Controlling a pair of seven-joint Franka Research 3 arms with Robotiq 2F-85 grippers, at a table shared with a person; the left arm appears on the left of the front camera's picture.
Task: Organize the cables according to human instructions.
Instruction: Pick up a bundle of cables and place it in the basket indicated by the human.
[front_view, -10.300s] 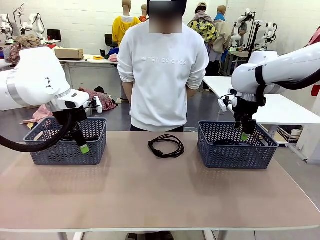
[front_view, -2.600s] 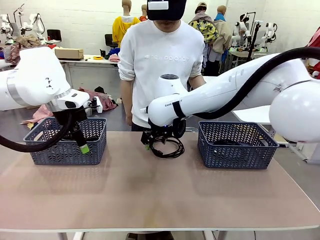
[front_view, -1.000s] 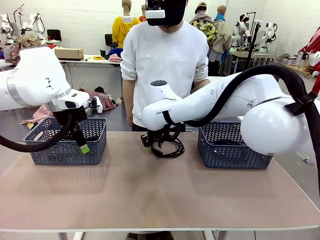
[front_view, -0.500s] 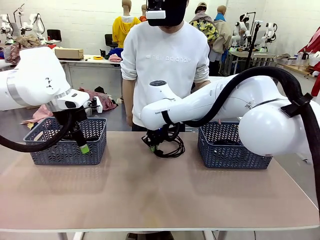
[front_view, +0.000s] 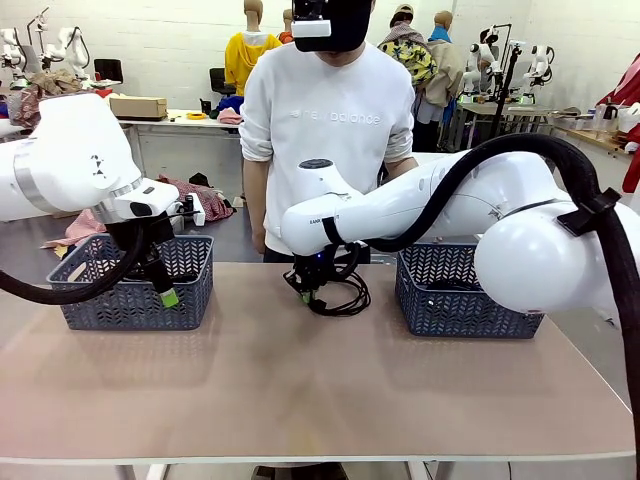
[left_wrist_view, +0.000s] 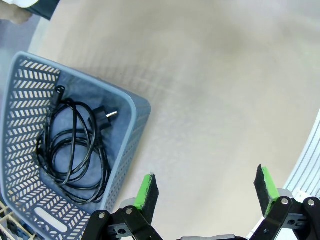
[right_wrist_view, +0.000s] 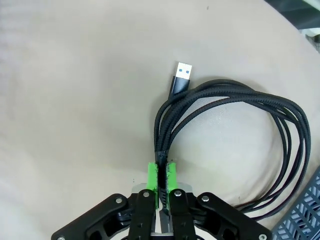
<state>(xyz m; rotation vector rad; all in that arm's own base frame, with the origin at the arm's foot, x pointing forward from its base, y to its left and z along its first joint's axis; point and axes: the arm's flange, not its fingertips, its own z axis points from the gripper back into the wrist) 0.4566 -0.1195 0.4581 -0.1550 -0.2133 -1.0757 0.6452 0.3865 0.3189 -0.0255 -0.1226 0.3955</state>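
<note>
A coil of black braided cable (right_wrist_view: 235, 107) with a USB plug (right_wrist_view: 182, 73) lies on the table in the middle, in front of the person; it also shows in the front view as the cable coil (front_view: 346, 298). My right gripper (right_wrist_view: 161, 181) is shut on the bundled loops at the coil's near edge, green pads pressed on the strands, and my right gripper (front_view: 311, 291) reaches across from the right. Another black cable (left_wrist_view: 74, 151) lies coiled inside the left basket (left_wrist_view: 129, 102). My left gripper (left_wrist_view: 206, 187) hangs open beside that basket with nothing between its fingers; the front view shows my left gripper (front_view: 165, 292) at the basket's front.
A second blue-grey basket (front_view: 470, 292) stands at the right of the table, with dark cable inside. The left basket (front_view: 100, 300) stands at the left. A person in a white sweatshirt (front_view: 330, 130) stands at the far edge. The near half of the tabletop (front_view: 320, 400) is bare.
My right gripper's jaws have shut on the coil's loops over the last second, and that arm has settled slightly lower. The left arm has not moved.
</note>
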